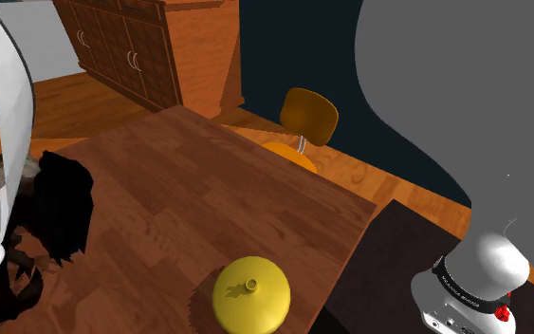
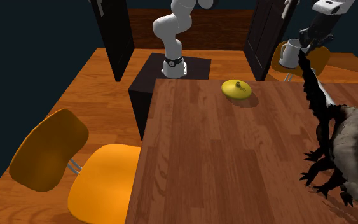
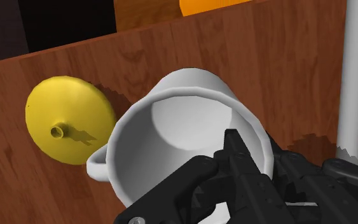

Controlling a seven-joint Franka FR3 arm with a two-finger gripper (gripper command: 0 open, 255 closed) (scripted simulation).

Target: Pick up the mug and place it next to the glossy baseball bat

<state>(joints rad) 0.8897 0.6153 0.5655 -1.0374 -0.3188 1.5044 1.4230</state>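
table [image 2: 222, 159]: wooden | dark spiky figure [image 2: 346, 137]: at table's right edge in the second exterior view | yellow disc [image 3: 66, 124]: flat, near stand-side edge | white mug [image 3: 184, 127]: aloft above table, near that edge | gripper [image 3: 254, 156]: pinching one mug wall (rim hold only) | RISK: mug may pivot or slip in transit; low travel may clip figure's spines.

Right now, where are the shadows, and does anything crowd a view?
Shoulder view: the lid casts a dark shadow toward that view's left, and the arm looms as a flat grey mass. Wrist view: the knob shadows the lid; the mug is shaded inside.
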